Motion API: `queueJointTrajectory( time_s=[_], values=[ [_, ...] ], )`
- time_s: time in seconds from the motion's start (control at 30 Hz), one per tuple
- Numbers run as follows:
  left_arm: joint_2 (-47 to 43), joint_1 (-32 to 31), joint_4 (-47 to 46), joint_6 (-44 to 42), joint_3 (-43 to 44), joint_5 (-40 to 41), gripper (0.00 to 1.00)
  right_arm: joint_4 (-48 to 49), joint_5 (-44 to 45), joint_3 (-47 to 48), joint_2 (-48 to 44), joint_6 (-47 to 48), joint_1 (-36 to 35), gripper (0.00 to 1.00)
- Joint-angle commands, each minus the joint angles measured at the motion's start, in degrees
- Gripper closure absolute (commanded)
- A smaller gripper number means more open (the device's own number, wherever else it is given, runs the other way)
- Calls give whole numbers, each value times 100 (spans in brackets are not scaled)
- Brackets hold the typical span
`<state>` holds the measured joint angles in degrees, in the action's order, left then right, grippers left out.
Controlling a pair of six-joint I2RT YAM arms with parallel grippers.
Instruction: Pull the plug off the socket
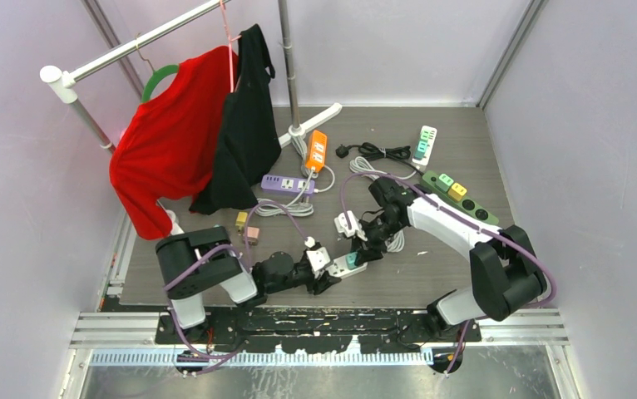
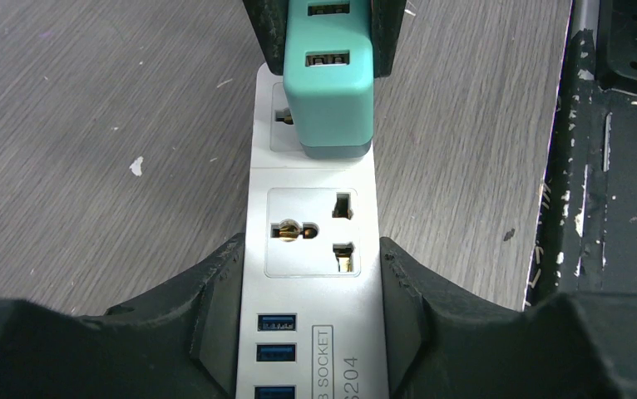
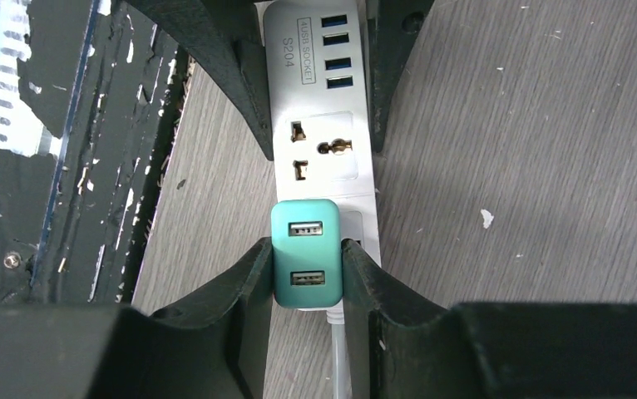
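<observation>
Closest to the lens in the left wrist view is the left gripper (image 2: 311, 253). Its two black fingers (image 2: 215, 324) press on both long sides of a white power strip (image 2: 311, 224), so it is closed around the body of the strip, beside the row of blue USB ports. Just past the fingers there is one free socket, and after it stands the teal plug (image 2: 329, 91), a small block with two USB openings on its top. It sits on the last socket at the far end of the strip; how deep its pins are inside, I cannot tell. The right gripper (image 3: 304, 270) holds this plug from two sides, with the jaws narrow and tight on the teal body. Under the plug a white cord (image 3: 336, 349) leaves the end of the strip.

From the top camera, the two grippers meet near the front edge of the grey table (image 1: 432, 274), about at its middle, and the strip lies flat there between them. Farther back lie a purple strip (image 1: 288, 184), an orange strip (image 1: 317, 150), a green strip (image 1: 461, 195) and a white strip with green plugs (image 1: 425, 143). On the left, a rack (image 1: 116, 48) carries a red garment (image 1: 170, 141) and a black garment (image 1: 244, 125).
</observation>
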<state>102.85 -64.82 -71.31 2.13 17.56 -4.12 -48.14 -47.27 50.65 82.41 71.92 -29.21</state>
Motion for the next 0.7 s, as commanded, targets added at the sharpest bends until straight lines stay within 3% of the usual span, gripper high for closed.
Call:
queueJointTrajectory(
  time_s=[0.0, 0.17, 0.3, 0.43, 0.67],
  values=[
    [375, -13, -340, -176, 185, 117, 100, -292, -84, 83, 90, 530, 122, 99],
    [370, -15, -343, -176, 169, 181, 100, -808, 62, -76, -18, 1499, 99, 99],
    [472, -18, -302, -193, 245, 166, 100, -842, -189, -134, 64, 1595, -203, 99],
    [515, -14, -238, -196, 282, 140, 100, -427, -327, 6, 260, 859, -652, 99],
    [588, -18, -234, -204, 309, 128, 100, -3, -118, 168, 116, 33, -318, 99]
  ],
)
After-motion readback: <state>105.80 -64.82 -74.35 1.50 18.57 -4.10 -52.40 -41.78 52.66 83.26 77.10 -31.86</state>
